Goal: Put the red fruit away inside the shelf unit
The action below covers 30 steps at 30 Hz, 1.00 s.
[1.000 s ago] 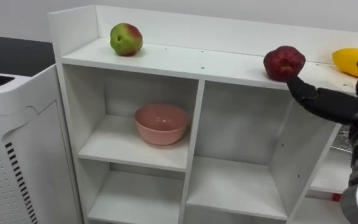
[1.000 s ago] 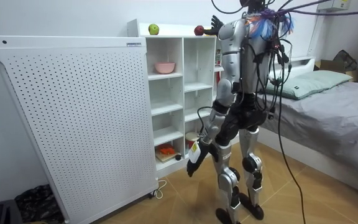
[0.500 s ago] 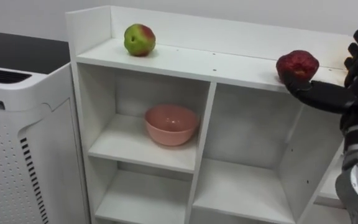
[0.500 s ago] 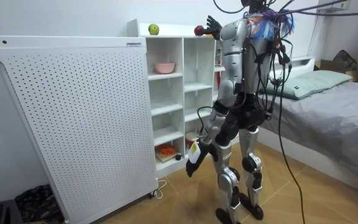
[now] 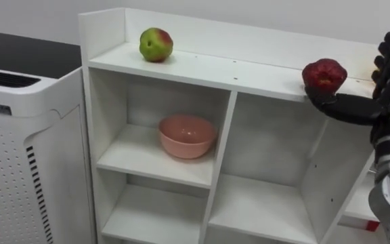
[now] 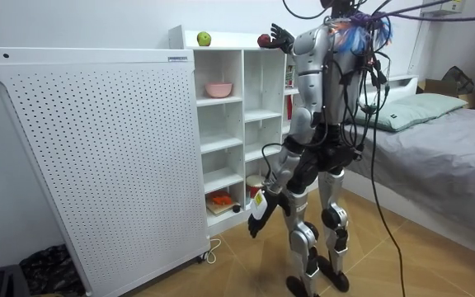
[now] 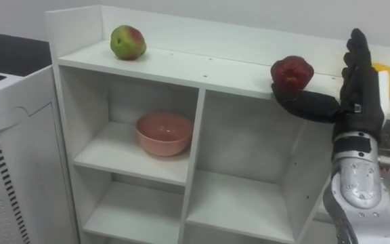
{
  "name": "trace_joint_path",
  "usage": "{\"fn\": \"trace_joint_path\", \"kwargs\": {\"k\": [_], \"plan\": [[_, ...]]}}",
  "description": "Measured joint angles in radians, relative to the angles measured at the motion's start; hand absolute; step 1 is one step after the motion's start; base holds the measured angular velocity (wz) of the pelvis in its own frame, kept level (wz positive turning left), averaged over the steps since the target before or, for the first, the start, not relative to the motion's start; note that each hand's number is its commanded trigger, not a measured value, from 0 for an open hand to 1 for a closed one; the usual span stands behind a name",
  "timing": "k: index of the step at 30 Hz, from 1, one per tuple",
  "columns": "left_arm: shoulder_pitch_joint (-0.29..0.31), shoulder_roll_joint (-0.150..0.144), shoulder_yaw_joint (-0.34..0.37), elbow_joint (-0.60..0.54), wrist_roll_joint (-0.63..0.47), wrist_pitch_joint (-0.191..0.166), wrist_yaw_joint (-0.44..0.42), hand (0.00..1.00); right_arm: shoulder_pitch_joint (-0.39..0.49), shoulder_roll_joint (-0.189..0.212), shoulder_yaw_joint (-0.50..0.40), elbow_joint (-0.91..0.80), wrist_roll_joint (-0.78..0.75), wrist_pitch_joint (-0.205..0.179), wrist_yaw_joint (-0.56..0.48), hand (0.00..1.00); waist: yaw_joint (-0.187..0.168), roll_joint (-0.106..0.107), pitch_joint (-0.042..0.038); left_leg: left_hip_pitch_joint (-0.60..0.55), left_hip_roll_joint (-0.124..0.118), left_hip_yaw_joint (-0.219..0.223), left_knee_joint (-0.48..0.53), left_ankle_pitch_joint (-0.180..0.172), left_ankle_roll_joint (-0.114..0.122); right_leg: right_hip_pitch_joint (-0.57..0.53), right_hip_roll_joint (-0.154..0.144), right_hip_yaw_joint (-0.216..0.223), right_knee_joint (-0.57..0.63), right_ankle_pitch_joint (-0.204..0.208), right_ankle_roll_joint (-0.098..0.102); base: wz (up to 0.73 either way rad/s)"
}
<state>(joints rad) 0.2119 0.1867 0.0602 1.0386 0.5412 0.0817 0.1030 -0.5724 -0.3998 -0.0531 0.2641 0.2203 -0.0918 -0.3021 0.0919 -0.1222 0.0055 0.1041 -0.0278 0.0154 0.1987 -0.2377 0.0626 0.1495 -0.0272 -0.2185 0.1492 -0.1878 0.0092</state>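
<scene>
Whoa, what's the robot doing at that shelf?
The robot stands at the white closet and reaches its right hand up to a red apple at the top shelf's front edge. The hand is open, fingers straight, thumb against the apple. A green apple sits further left, above a pink bowl. Its left hand hangs by its leg.
</scene>
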Motion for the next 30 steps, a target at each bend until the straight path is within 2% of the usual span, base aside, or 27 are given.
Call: {"fn": "trace_joint_path", "kwargs": {"k": [2, 7, 14, 21, 25, 27, 28, 30], "plan": [[-0.002, 0.004, 0.008, 0.000, 0.000, -0.001, 0.000, 0.00, 0.000, -0.012, 0.003, 0.000, 0.005, 0.000, 0.017, 0.00, 0.002, -0.007, 0.0030, 0.007, 0.000, 0.000, 0.000, 0.000, 0.000, 0.006, -0.001, 0.000, 0.000, 0.000, 0.000, 0.00], [-0.003, 0.009, 0.016, 0.001, 0.000, -0.002, 0.000, 0.00, 0.000, -0.039, 0.011, 0.000, 0.012, 0.000, 0.034, 0.00, 0.010, -0.017, 0.0019, 0.010, -0.001, 0.001, 0.000, 0.000, 0.000, 0.009, -0.003, -0.001, 0.001, 0.000, 0.000, 0.00], [-0.002, 0.013, 0.016, 0.004, 0.000, -0.001, 0.000, 0.00, 0.000, -0.039, 0.033, 0.039, 0.007, 0.000, 0.070, 0.00, 0.016, -0.013, 0.0047, 0.005, -0.001, -0.001, 0.006, 0.000, 0.000, 0.008, -0.003, -0.004, 0.001, 0.000, 0.000, 0.00], [0.007, 0.014, 0.016, 0.004, 0.000, 0.002, -0.003, 0.00, 0.000, -0.039, 0.033, 0.042, 0.007, 0.001, 0.078, 0.00, 0.018, -0.007, 0.0027, 0.002, -0.001, -0.004, 0.007, 0.000, 0.000, 0.007, -0.002, -0.007, 0.001, 0.000, 0.000, 0.00], [0.007, 0.014, 0.016, 0.004, 0.000, 0.003, -0.003, 0.00, 0.000, -0.039, 0.033, 0.042, 0.007, 0.006, 0.096, 0.74, 0.016, -0.003, -0.0034, 0.003, -0.002, -0.002, 0.007, 0.000, 0.000, 0.007, -0.004, -0.006, 0.001, 0.000, 0.000, 0.00], [0.007, 0.014, 0.016, 0.004, 0.000, 0.003, -0.003, 0.00, 0.000, -0.039, 0.033, 0.042, 0.007, 0.007, 0.101, 0.87, 0.017, 0.000, -0.0067, 0.004, -0.002, -0.002, 0.007, 0.000, 0.000, 0.008, -0.004, -0.006, 0.001, 0.000, 0.000, 0.00], [0.007, 0.014, 0.016, 0.004, 0.000, 0.003, -0.003, 0.00, 0.000, -0.039, 0.033, 0.042, 0.007, 0.007, 0.104, 0.99, 0.017, 0.002, -0.0079, 0.005, -0.002, -0.002, 0.007, 0.000, 0.000, 0.009, -0.004, -0.005, 0.001, 0.000, 0.000, 0.00], [0.007, 0.014, 0.016, 0.004, 0.000, 0.003, -0.003, 0.00, 0.000, -0.040, 0.033, 0.046, 0.007, 0.008, 0.105, 1.00, 0.018, 0.003, -0.0086, 0.007, -0.001, -0.001, 0.006, 0.000, 0.000, 0.010, -0.004, -0.006, 0.001, 0.000, 0.000, 0.00]]}}
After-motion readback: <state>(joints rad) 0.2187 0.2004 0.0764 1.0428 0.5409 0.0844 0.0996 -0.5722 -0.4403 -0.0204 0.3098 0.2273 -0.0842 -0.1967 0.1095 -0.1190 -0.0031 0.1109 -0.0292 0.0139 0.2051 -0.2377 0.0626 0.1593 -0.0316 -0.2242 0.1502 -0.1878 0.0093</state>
